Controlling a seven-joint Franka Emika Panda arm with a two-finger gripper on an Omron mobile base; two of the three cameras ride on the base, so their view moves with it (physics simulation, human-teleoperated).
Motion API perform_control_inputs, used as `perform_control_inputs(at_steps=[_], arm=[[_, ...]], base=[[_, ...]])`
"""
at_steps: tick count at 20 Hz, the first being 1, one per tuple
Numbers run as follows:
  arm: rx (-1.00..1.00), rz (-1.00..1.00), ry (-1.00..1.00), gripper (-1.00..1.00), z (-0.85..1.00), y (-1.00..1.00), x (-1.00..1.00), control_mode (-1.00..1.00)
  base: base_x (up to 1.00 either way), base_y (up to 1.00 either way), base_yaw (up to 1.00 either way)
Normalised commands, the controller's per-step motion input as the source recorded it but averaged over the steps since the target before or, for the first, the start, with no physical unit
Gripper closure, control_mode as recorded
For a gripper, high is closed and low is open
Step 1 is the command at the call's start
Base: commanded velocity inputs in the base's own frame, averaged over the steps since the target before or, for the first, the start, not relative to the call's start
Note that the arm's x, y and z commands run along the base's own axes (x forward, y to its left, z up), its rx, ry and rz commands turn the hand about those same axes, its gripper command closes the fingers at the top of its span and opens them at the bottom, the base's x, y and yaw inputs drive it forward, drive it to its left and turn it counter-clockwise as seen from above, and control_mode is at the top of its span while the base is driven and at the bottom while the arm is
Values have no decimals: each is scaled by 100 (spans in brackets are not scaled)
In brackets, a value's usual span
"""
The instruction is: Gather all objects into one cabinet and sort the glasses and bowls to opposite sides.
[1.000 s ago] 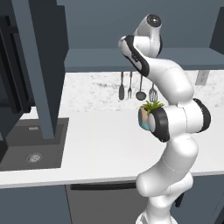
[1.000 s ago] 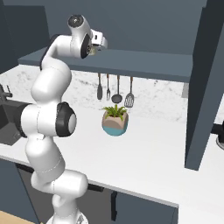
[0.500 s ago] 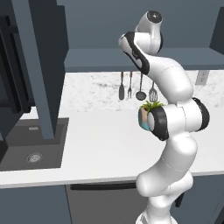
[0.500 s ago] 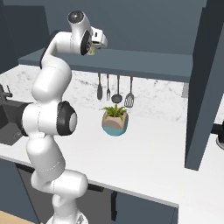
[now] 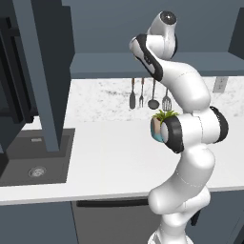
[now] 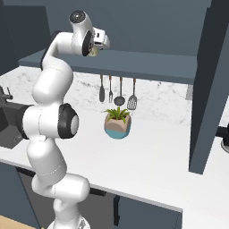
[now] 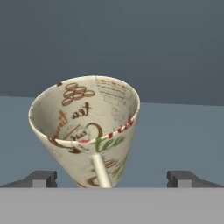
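Observation:
A beige patterned mug [image 7: 85, 127] stands tilted in the hand view on the floor of the dark slate-blue cabinet [image 6: 143, 65], its handle facing me. My gripper [image 7: 113, 177] is open, its fingertips [image 7: 42, 177] spread wide on either side of the mug's base without touching it. From the right base view the gripper [image 6: 102, 42] is raised to the cabinet's bottom board, with a bit of the beige mug [image 6: 92, 52] showing under the hand. The bowls and the other glasses are out of view.
The open cabinet door [image 6: 209, 89] hangs over the counter at the right; another dark door [image 5: 45, 76] hangs at the left. A potted plant [image 6: 118, 124] sits on the white counter [image 5: 105, 157], kitchen utensils [image 6: 118, 89] hang on the wall, and a sink [image 5: 33, 162] lies at the left.
The hand has risen a little at the cabinet's bottom board, and the beige mug now shows beneath it. The jaws stayed wide open.

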Motion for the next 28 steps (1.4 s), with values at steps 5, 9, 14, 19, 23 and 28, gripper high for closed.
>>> perform_control_inputs(at_steps=[5, 9, 14, 19, 23, 28], arm=[[0, 0, 0, 100, 0, 0, 0, -100], [0, 0, 0, 100, 0, 0, 0, -100], [0, 0, -1, 100, 1, 0, -5, -100], [0, 0, -5, 100, 14, -9, -43, -100], [0, 0, -10, 100, 27, -23, -72, -100], [0, 0, -8, 100, 17, -17, -71, -100]], base=[[0, 0, 0], [0, 0, 0], [0, 0, 0], [0, 0, 0], [0, 0, 0], [0, 0, 0]])
